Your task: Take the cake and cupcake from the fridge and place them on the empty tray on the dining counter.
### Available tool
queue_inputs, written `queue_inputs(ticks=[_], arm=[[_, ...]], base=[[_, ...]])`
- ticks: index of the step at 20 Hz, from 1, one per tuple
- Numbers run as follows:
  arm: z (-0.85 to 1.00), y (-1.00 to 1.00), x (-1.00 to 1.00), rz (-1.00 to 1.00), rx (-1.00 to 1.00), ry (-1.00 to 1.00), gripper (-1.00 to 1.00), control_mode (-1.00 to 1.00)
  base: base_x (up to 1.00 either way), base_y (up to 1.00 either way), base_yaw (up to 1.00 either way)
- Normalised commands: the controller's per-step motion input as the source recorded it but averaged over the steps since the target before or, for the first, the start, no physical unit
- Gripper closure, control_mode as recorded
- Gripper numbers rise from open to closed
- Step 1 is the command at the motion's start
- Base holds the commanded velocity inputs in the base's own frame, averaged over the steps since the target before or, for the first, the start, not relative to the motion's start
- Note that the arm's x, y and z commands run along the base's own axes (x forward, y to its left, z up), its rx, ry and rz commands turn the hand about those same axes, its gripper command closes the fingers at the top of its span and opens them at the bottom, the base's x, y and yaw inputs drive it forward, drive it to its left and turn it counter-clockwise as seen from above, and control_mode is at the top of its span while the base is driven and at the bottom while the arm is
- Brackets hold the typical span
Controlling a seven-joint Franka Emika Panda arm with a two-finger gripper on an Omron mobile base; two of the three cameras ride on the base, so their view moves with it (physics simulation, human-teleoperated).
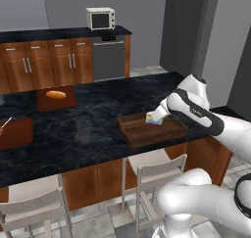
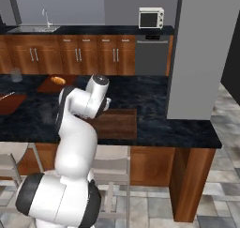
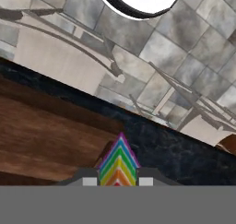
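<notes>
Gripper (image 3: 118, 181) pinches cake (image 3: 118, 165) at narrow sides — light, soft, frosting smears; hovers over tray (image 1: 142, 131) — keep squeeze gentle.

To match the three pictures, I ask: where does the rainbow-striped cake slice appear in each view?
Left base view: the rainbow-striped cake slice sits over the brown wooden tray, right of centre.
Right base view: hidden behind the arm.
Hand view: bottom centre, between the finger tips.
Shared landmark: the tray.
</notes>
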Motion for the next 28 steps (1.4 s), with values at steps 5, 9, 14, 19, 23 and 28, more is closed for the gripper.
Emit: queue_inputs(ticks=[5, 9, 14, 19, 23, 28], arm=[[-0.41, 0.0, 0.46, 0.12, -0.03, 0.0, 1.0, -1.0], [-0.45, 0.0, 0.35, 0.12, -0.04, 0.0, 1.0, -1.0], [-0.47, -0.08, 0.29, 0.13, -0.02, 0.0, 1.0, -1.0], [-0.41, -0.21, 0.3, 0.12, 0.0, 0.0, 1.0, -1.0], [-0.33, -0.2, 0.24, 0.11, 0.0, 0.0, 1.0, -1.0], [-0.3, -0.14, 0.24, 0.11, 0.0, 0.0, 1.0, -1.0]], base=[[0.0, 0.0, 0.0], [0.0, 0.0, 0.0], [0.0, 0.0, 0.0], [0.0, 0.0, 0.0], [0.0, 0.0, 0.0], [0.0, 0.0, 0.0]])
